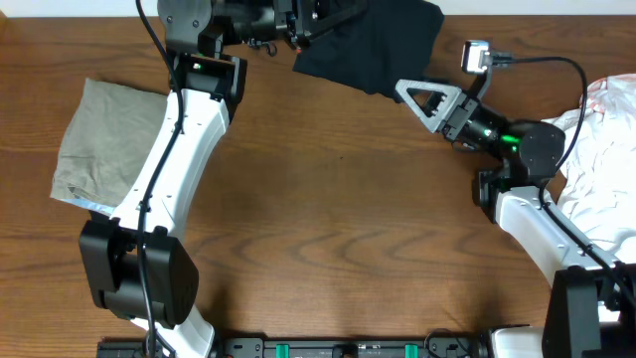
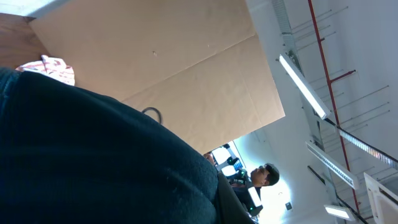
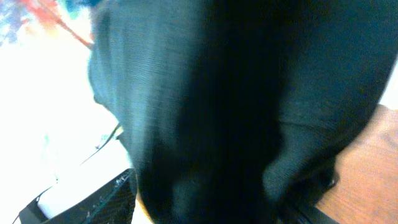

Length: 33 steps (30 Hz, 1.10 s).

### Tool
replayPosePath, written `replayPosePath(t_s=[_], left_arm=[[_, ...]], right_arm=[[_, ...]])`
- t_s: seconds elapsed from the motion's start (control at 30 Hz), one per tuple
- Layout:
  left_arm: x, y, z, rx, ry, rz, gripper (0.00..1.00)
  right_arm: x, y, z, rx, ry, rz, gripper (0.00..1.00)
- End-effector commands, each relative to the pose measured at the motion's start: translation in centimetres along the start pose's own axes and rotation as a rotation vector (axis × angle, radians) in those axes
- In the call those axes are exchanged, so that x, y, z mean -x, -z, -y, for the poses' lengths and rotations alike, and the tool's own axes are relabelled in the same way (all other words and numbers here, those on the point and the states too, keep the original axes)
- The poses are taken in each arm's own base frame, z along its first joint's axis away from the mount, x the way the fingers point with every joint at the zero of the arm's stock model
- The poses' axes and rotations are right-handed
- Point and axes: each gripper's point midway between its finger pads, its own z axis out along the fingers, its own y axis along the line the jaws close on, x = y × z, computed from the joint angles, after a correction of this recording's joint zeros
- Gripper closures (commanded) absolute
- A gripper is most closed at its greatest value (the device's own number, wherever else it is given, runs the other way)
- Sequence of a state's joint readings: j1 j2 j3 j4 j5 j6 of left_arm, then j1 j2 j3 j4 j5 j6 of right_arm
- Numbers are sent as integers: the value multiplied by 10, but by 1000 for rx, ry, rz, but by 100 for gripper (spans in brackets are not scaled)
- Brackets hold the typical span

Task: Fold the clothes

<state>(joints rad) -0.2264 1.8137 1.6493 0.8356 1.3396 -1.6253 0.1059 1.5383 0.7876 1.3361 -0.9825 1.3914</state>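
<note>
Trousers lay at eleven o'clock from the right gripper, its spread untellable; the left gripper pinched their nine-o'clock edge.

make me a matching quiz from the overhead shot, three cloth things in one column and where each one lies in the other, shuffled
Things
1. black trousers
2. khaki-grey garment
3. white fabric

Places
a. right edge of the table, beside the right arm
b. far side of the table, top centre of the view
c. left side of the table, one edge hidden by the left arm

Pairs: 1-b, 2-c, 3-a
</note>
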Motion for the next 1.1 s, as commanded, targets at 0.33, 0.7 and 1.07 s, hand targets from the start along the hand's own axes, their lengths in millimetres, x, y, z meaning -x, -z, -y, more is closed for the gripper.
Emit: replayPosePath(t_s=[0.33, 0.7, 1.07], left_arm=[[-7, -1, 29, -19, -106, -35, 94], [-32, 1, 23, -9, -240, -186, 94], [-43, 5, -4, -17, -391, -234, 94]], right_arm=[[2, -3, -36, 117, 109, 26, 99], [16, 1, -49, 148, 86, 44, 99], [32, -7, -66, 139, 107, -81, 99]])
